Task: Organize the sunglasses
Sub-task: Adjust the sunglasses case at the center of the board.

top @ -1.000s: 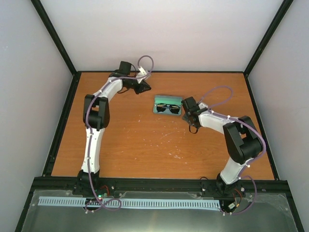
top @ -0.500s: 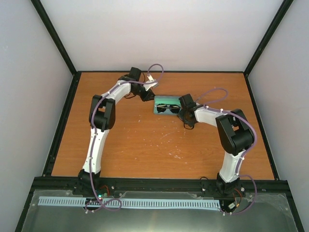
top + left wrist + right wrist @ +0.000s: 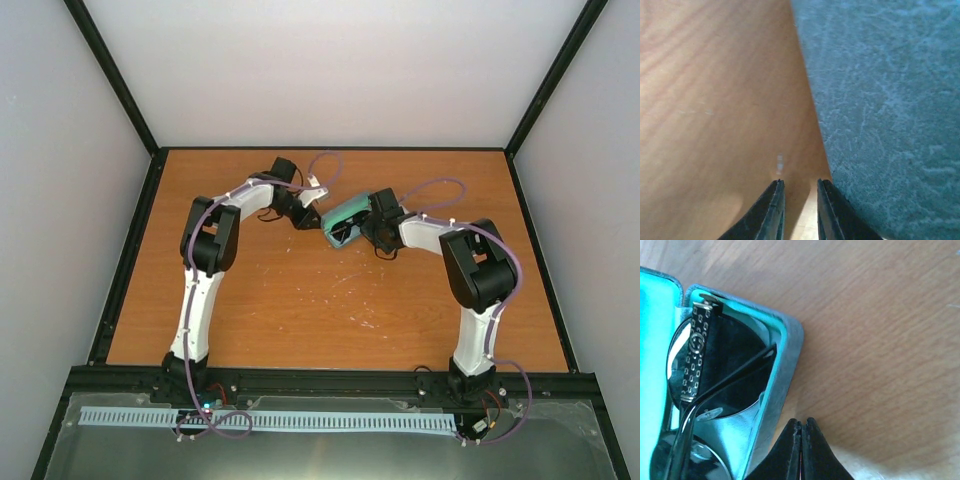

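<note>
- Sunglasses [image 3: 735, 347] lie folded inside the open case [image 3: 786, 365]. One round dark lens faces up and a thin black arm crosses it.
- We see a patterned temple piece running along the left edge of that lens, against the turquoise lining [image 3: 655, 315].
- From above, we find the case set askew on the far middle of the table [image 3: 300, 300], with one arm at each end of it.
- Our left gripper [image 3: 799, 187] sits low over the wood with its jaws a narrow slit apart. Only bare table shows between them, so it holds nothing.
- One of its fingers [image 3: 832, 215] is right at the edge of the case's grey-blue outer skin; we cannot tell whether they touch.
- Our right gripper [image 3: 801, 427] has its jaws pressed fully together on nothing. The tips are just beside the case's outer wall, near the corner where the lens lies.
</note>
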`<act>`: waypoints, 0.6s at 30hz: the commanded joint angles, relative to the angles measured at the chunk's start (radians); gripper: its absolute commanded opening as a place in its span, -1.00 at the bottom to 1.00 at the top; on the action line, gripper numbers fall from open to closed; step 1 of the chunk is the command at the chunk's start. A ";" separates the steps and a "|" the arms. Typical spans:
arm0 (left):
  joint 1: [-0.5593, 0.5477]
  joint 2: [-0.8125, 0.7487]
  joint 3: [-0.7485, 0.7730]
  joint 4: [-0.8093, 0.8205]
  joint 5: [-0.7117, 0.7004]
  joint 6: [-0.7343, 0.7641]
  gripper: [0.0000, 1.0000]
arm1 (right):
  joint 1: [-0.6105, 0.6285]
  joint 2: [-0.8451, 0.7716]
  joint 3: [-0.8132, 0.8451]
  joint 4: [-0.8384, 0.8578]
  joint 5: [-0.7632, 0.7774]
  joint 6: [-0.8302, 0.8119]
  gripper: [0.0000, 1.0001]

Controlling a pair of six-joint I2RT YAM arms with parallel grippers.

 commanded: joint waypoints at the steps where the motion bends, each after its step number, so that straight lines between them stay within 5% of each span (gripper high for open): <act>1: -0.030 -0.080 -0.065 0.031 0.028 -0.032 -0.57 | -0.011 0.062 -0.021 -0.009 -0.030 -0.020 -0.95; 18: -0.054 -0.203 -0.123 0.133 -0.029 -0.029 -0.61 | -0.106 -0.002 -0.201 0.113 -0.086 -0.060 -0.95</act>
